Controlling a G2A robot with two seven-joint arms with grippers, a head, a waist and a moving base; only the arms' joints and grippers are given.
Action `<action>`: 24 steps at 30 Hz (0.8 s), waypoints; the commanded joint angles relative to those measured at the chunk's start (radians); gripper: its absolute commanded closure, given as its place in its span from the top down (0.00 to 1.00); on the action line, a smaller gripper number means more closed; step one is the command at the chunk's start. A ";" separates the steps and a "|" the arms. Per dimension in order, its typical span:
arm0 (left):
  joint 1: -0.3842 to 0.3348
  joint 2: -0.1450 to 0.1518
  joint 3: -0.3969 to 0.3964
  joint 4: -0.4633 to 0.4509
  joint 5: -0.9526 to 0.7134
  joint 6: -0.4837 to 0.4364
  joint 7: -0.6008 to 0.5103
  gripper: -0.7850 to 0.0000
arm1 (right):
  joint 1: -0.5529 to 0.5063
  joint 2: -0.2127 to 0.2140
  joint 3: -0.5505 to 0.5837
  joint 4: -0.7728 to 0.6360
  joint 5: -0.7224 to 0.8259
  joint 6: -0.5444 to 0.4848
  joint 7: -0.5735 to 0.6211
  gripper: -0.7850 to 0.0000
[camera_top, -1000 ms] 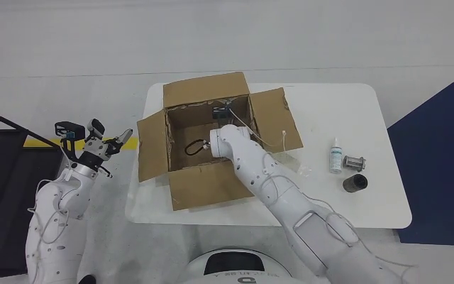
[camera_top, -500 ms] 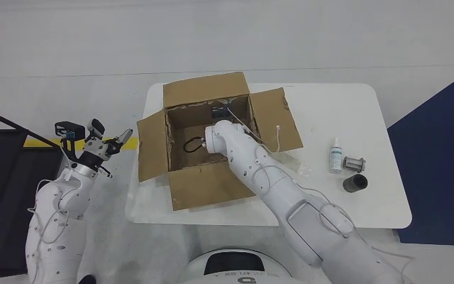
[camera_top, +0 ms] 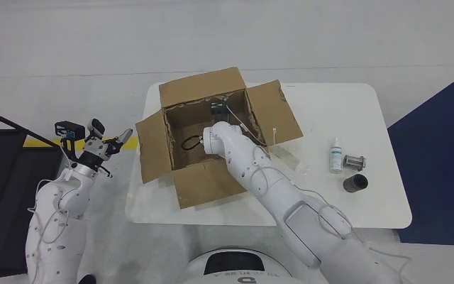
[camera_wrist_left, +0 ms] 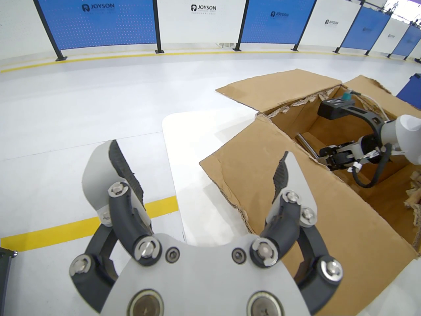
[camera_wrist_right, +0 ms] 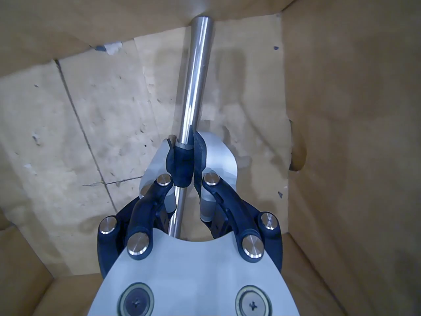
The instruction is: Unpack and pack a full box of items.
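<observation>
The left arm (camera_top: 67, 192) is hanging out at about nine o'clock in the top view, with its elbow bent and its wrist pointing toward two o'clock. The left gripper (camera_wrist_left: 199, 148) is hovering in the air, its fingers (camera_wrist_left: 98, 172) spreading wide apart. The right arm (camera_top: 250, 165) is stretching from five o'clock toward eleven o'clock, ending near the middle of the view. The right gripper (camera_wrist_right: 185, 147) is pinching a metal rod (camera_wrist_right: 194, 77) partway along, its dark pads (camera_wrist_right: 199, 152) pressing on both sides.

Top view downward, wrist views close, box (camera_top: 204, 91) shared
</observation>
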 commanded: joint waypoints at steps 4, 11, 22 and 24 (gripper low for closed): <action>0.000 0.000 0.000 0.000 0.000 0.000 0.000 1.00 | -0.157 0.046 0.053 -0.259 -0.097 -0.006 -0.072 0.00; 0.000 0.000 0.000 0.000 0.000 0.000 0.000 1.00 | -0.425 0.115 0.160 -0.672 -0.255 -0.124 -0.073 0.00; 0.000 0.000 0.000 0.000 0.000 0.000 0.000 1.00 | -0.612 0.149 0.220 -0.955 -0.290 -0.271 -0.280 0.00; 0.000 0.000 0.000 0.000 0.000 0.000 0.000 1.00 | -0.633 0.151 0.223 -0.990 -0.293 -0.273 -0.321 0.00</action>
